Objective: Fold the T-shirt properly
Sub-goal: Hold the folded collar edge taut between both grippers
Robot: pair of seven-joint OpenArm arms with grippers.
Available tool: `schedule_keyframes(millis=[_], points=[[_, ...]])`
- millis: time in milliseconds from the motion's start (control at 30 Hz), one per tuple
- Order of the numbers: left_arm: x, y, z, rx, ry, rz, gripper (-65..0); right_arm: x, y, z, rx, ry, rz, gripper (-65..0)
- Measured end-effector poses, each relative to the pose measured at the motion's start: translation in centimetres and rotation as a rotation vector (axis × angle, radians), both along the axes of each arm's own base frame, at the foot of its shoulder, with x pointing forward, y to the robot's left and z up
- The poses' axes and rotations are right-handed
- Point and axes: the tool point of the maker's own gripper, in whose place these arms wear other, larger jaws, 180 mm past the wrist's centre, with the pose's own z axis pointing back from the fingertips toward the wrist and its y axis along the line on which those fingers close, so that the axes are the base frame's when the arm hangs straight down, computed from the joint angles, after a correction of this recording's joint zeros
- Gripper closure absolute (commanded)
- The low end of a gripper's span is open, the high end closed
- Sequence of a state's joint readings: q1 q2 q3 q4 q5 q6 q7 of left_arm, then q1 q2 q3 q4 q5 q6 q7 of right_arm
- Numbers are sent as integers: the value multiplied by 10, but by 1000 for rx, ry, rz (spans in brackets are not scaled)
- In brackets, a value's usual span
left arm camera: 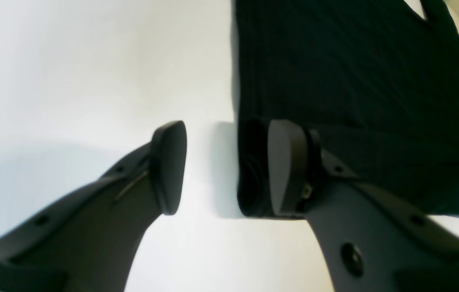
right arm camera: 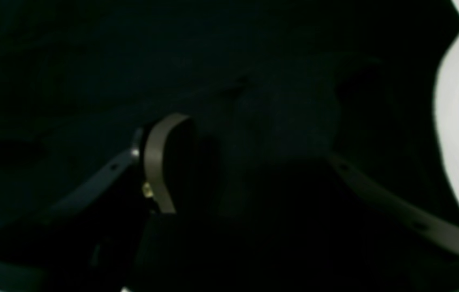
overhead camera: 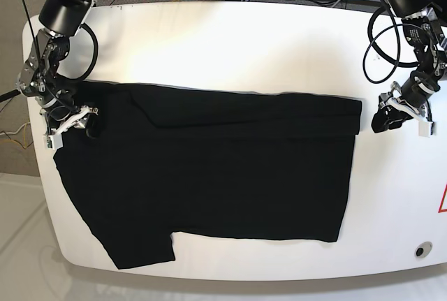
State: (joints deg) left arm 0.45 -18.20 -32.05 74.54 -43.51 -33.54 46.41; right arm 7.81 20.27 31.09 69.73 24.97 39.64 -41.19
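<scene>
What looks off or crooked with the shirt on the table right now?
The T-shirt lies fairly flat with its top strip folded over, but the fold's right end juts past the body's side edge. The lower-left sleeve sticks out unfolded, close to the table edge. No damage is visible.

right gripper point(right arm camera: 249, 162) far finger — dark, indistinct

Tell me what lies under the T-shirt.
The white table lies under the black T-shirt, bare around it. Whatever sits beneath the cloth itself is covered and cannot be seen.
</scene>
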Motion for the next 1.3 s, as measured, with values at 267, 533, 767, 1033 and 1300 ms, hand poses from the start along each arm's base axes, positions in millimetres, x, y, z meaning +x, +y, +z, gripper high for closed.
schedule_keyframes(millis=[267,533,767,1033,1300], points=[[-2,-2,0,9,12,-22,-261,-27,-40,32,-75,-61,-95,-345],[-6,-4,-5,9,20,-23,-234,-75,-100,52,-167,-97,-271,-344],[-8,-11,-10,-19,26,-15,-291,-74,-87,40,-105,-151,-282,-347],[-15,-16,-21,-37,50,-14,-306,-85,-94,19,-59,-111,-338,-350],[-25,-29,-30,-55,68,-29,-305,-97,-99,-4,-16,-24,-362,-353]])
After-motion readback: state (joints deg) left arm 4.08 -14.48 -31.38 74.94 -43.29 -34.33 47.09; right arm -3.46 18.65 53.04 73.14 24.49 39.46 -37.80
